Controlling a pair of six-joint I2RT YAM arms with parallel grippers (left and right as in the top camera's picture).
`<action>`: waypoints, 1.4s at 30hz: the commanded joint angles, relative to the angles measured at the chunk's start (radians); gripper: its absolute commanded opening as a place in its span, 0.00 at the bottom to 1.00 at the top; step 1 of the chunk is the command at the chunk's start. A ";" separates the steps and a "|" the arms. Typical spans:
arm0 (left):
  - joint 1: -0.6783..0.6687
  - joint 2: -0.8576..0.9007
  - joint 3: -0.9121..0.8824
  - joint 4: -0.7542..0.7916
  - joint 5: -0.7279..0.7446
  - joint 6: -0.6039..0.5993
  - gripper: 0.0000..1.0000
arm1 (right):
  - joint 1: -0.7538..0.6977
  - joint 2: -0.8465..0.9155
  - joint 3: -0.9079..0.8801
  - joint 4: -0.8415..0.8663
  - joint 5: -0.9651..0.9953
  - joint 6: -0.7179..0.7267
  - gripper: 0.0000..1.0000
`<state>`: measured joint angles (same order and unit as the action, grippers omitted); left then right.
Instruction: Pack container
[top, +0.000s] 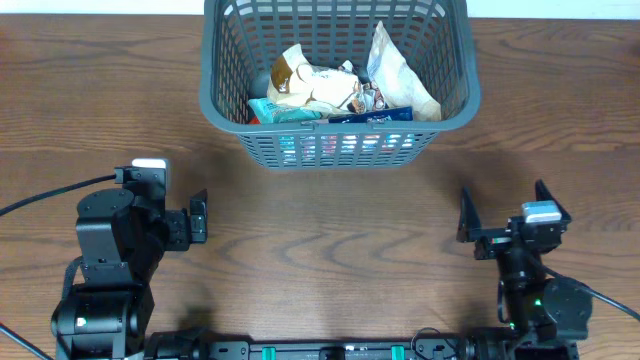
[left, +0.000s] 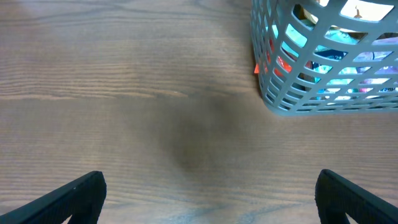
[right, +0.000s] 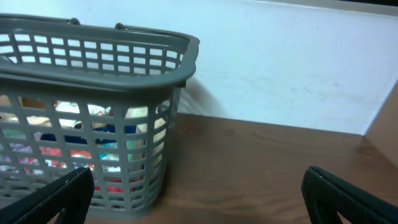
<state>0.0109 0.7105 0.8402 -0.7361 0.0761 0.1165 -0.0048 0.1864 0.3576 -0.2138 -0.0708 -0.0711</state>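
Observation:
The container (top: 222, 100), a large grey-green lattice basket, stands at the far middle of the table and holds several snack packets (top: 330, 95) piled inside. It also shows in the left wrist view (left: 273, 93) at the upper right and in the right wrist view (right: 155, 81) at the left. My left gripper (top: 198, 220) is open and empty over bare wood at the near left, apart from the basket; its fingers show in the left wrist view (left: 208, 199). My right gripper (top: 505, 215) is open and empty at the near right, its fingers showing in the right wrist view (right: 199, 196).
A white wall (right: 292, 62) rises behind the table's far edge. Black cables (top: 40, 200) run off both arms' wrists to the sides. Bare wooden tabletop (top: 330, 240) lies between the two grippers.

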 joint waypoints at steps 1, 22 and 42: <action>-0.001 0.000 -0.003 -0.001 0.011 0.013 0.99 | 0.028 -0.048 -0.071 0.042 -0.005 0.025 0.99; -0.001 0.000 -0.003 -0.001 0.011 0.013 0.99 | 0.032 -0.182 -0.350 0.267 0.085 0.034 0.99; -0.001 0.000 -0.003 -0.001 0.011 0.013 0.99 | 0.032 -0.182 -0.352 0.147 0.156 0.074 0.99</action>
<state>0.0109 0.7105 0.8402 -0.7364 0.0761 0.1173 0.0185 0.0120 0.0090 -0.0643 0.0719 -0.0105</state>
